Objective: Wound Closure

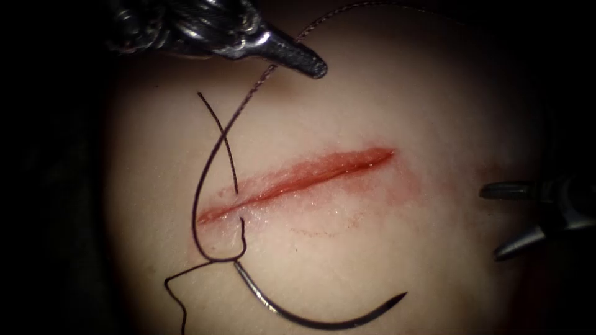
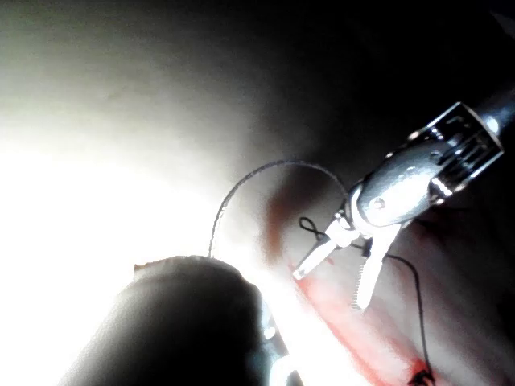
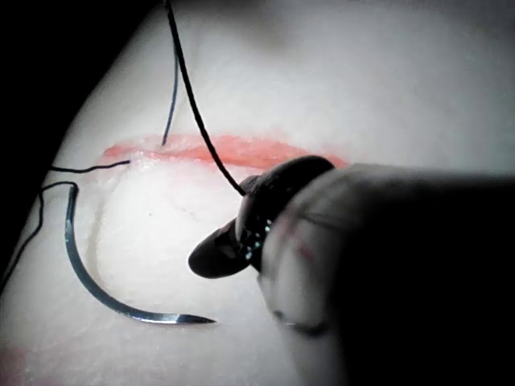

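**Needle free on the tissue, thread held above the cut**

The tissue (image 1: pixel 385 248) bears a slanting red cut (image 1: pixel 298 177). The left tool (image 1: pixel 297 59), entering from above, has its jaws closed on the thread (image 1: pixel 208 161), which loops down through the cut's left end. The right tool (image 1: pixel 518 220), at the right edge, stands wide open and empty. The curved needle (image 1: pixel 310 319) lies loose below the cut, outside the tissue.
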Controlling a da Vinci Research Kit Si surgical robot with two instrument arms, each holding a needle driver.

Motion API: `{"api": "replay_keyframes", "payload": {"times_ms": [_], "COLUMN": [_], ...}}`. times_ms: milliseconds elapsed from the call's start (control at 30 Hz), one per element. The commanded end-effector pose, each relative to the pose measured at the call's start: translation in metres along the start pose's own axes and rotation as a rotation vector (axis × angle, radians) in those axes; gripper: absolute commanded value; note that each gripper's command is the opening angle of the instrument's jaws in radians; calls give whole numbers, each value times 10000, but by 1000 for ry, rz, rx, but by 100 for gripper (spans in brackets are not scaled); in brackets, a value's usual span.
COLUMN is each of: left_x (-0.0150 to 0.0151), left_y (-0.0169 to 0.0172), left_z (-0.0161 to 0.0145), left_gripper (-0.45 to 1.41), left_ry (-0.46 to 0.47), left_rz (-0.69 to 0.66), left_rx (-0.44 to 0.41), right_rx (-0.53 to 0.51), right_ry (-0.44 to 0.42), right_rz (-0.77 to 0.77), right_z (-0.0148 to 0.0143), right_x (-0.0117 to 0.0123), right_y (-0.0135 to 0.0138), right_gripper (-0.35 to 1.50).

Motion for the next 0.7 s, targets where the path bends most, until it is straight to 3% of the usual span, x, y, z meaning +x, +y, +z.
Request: {"api": "replay_keyframes", "payload": {"times_ms": [33, 167, 233, 300, 367, 500, 533, 567, 700], "left_x": [-8, -18, -24, -25, -29, -31, -31, -31, -33], "left_y": [-34, -60, -79, -83, -94, -96, -94, -94, -91], "left_z": [16, 24, 23, 22, 17, 16, 17, 17, 21], "left_gripper": [-45, -45, -45, -45, -45, -45, -45, -45, -45], "left_ry": [37, 57, 46, 47, 48, 47, 45, 45, 39], "left_rz": [-58, -95, -119, -128, -148, -158, -160, -160, -169], "left_rx": [77, 107, 94, 95, 95, 94, 91, 91, 85], "right_rx": [14, -19, -40, -55, -144, -274, -390, -390, -582], "right_ry": [17, 26, 36, 39, 43, 28, -6, -6, -75], "right_rz": [-22, -67, -97, -109, -156, -249, -330, -330, -349], "right_z": [3, -1, -11, -16, -30, -51, -60, -60, -82], "right_x": [26, 37, 47, 49, 56, 63, 65, 65, 68], "right_y": [1, 3, 9, 11, 18, 24, 26, 26, 29], "right_gripper": [79, 79, 91, 91, 116, 121, 133, 133, 143]}}
